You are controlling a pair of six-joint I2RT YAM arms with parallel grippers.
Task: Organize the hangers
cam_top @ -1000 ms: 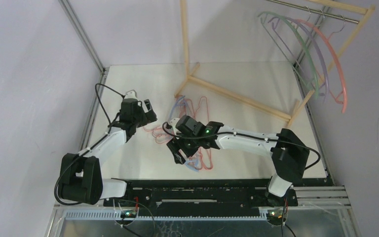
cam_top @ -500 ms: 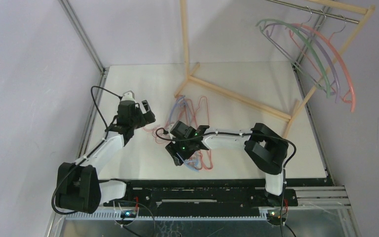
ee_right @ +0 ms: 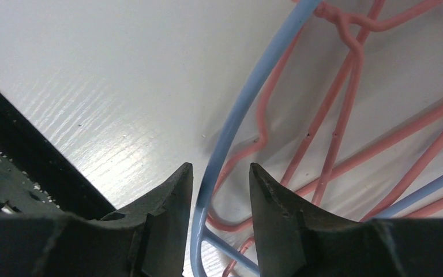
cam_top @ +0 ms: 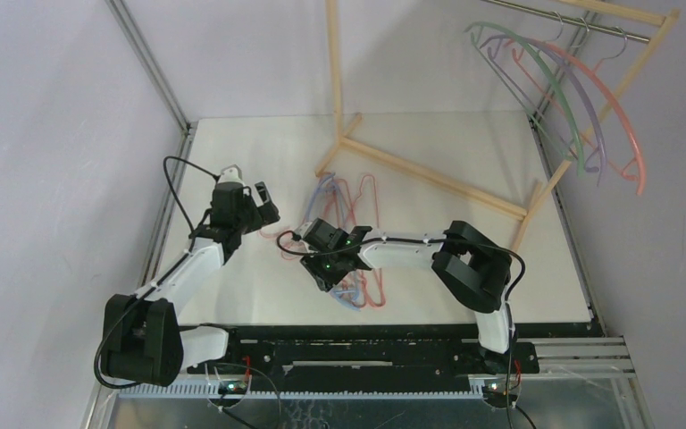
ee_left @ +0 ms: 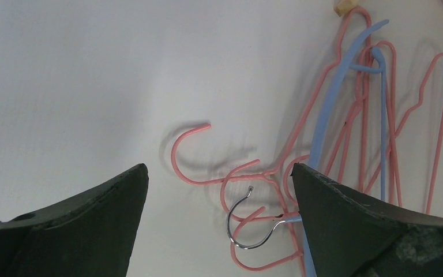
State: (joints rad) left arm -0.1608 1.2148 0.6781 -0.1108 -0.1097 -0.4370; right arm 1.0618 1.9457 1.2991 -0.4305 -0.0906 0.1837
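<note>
A tangle of pink wire hangers [cam_top: 362,219] and blue hangers [cam_top: 322,192] lies mid-table. Three curved hangers, grey-green [cam_top: 558,85], lilac [cam_top: 589,121] and salmon [cam_top: 621,134], hang on the rack's rail. My left gripper [cam_top: 268,206] is open and empty just left of the pile; its wrist view [ee_left: 219,167] shows pink hooks [ee_left: 187,150] and a metal hook [ee_left: 254,222] between the jaws. My right gripper [cam_top: 329,273] is low on the pile's near end. In its wrist view [ee_right: 219,167] the jaws are narrowly open, straddling a blue hanger's arm [ee_right: 236,121].
The pale wooden rack frame [cam_top: 429,174] stands across the table's back and right, with its metal rail [cam_top: 581,18] at the top right. A dark front rail [ee_right: 29,144] lies close to my right gripper. A metal post [cam_top: 147,63] rises at the back left.
My right arm has folded and drawn the gripper left and down onto the pile's near end. My left gripper has shifted slightly left and toward the front. The hung hangers are swinging.
</note>
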